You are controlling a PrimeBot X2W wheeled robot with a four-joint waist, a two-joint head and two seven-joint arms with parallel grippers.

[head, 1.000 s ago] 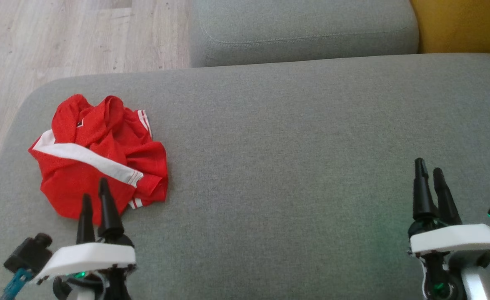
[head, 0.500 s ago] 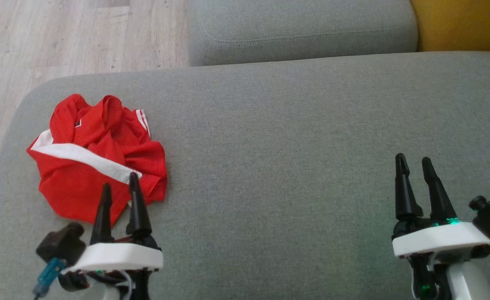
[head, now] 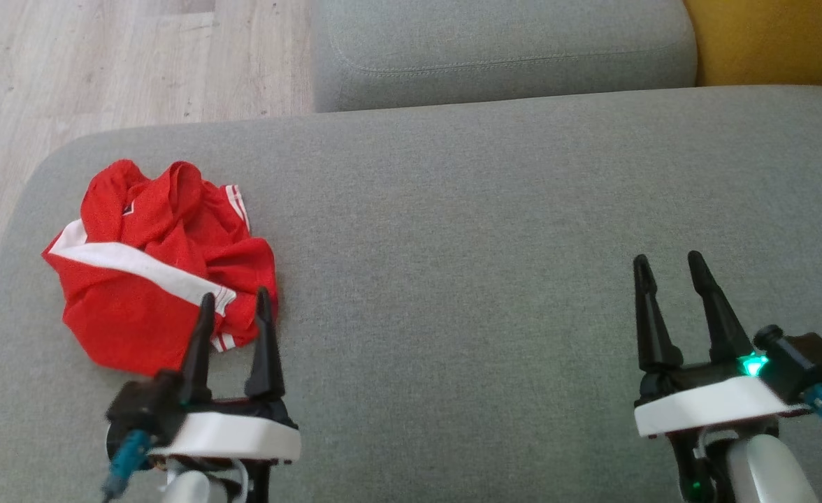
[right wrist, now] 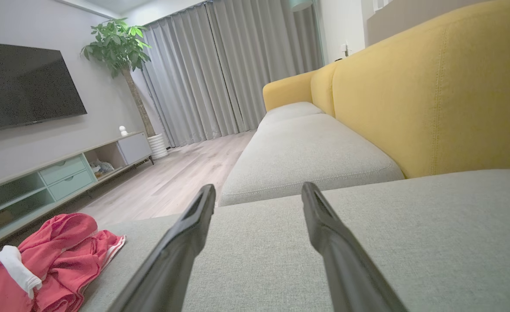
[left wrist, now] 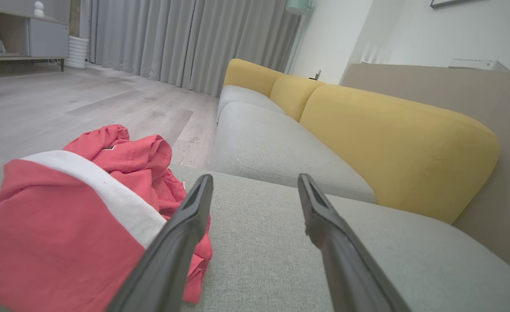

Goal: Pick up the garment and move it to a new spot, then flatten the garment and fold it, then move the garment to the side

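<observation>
The red garment (head: 152, 269) lies in a crumpled heap on the left part of the grey sofa seat (head: 467, 230), close to its rounded left edge and the wooden floor (head: 103, 63) beyond. A white band crosses the heap, and thin white stripes show at two hems. The folds hide its shape, so what kind of garment it is cannot be told.

The left gripper (head: 235, 295) is at the heap's near right edge with its two fingers spread apart and nothing between them. In the head view the fingers cover part of the cloth there. In the left wrist view the left finger crosses in front of the red cloth, and whether it touches it cannot be told. That view cuts the heap off at its left and bottom edges.

The right gripper (head: 667, 258) is well apart from the garment, over the bare right part of the seat, its fingers also spread and holding nothing. The right wrist view shows the heap far off in its lower left corner, partly cut off.

Both arms run out of the bottom of the head view, and the yellow backrest (head: 767, 42) shows just a corner at top right
</observation>
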